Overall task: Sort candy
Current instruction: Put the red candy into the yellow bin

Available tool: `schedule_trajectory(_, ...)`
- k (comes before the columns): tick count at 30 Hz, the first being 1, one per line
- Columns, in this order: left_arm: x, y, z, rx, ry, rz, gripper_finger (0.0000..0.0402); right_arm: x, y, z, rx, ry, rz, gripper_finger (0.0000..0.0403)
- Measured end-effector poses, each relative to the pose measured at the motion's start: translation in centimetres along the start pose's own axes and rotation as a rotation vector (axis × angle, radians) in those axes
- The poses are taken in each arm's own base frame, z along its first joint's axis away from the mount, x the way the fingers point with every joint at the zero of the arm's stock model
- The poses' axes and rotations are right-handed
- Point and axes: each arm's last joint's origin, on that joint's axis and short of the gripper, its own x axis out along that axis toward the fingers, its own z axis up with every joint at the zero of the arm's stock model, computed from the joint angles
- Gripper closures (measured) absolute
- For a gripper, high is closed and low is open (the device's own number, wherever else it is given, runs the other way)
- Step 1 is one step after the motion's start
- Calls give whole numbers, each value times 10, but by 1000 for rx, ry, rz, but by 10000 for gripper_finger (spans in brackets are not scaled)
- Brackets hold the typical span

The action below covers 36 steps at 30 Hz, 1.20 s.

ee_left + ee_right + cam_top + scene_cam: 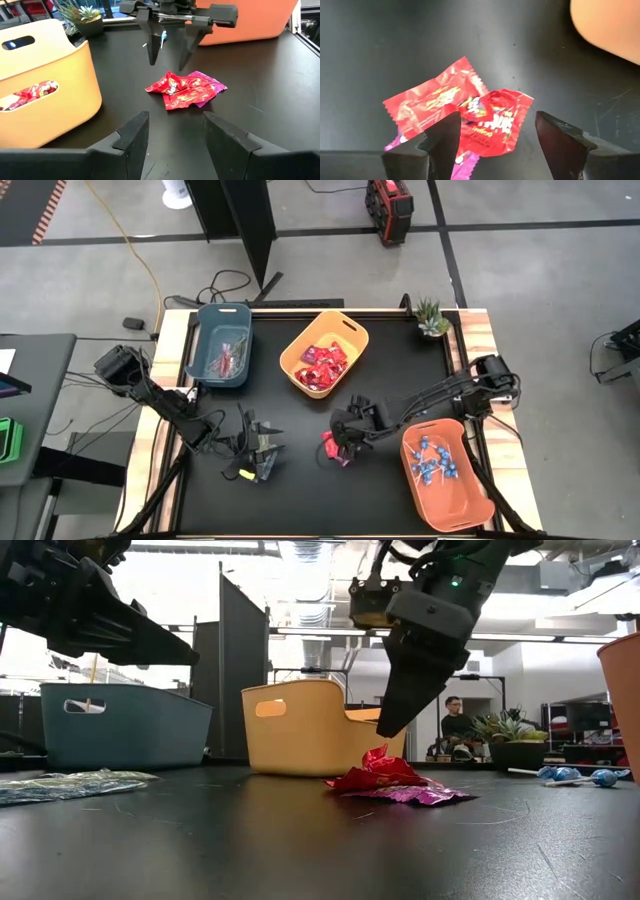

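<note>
The right claw [492, 137] hangs open, just above the red packets [470, 117] lying on the table [300, 480]. The left claw [172, 132] is open too, facing them from nearby

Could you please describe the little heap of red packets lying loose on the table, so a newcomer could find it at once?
Start at the yellow bin in the middle of the black table, then look towards the orange bin of blue lollipops. Between them, under the open right gripper, lie the red packets. They are the only red candy outside a bin, crumpled over a magenta one.
</note>
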Motion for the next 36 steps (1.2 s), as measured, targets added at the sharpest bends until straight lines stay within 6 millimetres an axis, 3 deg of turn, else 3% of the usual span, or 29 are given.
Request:
schedule_trajectory(9,0,0,0,1,1,0,223,7,3,-8,18,-39,27,173)
schedule_trajectory(19,0,0,0,2,2,1,223,15,1,-14,73,-58,32,181)
schedule_trajectory(28,0,0,-1,2,8,3,223,44,9,-18,78,-57,27,206)
schedule_trajectory(36,0,0,-1,2,8,3,223,47,11,-16,85,-84,42,271)
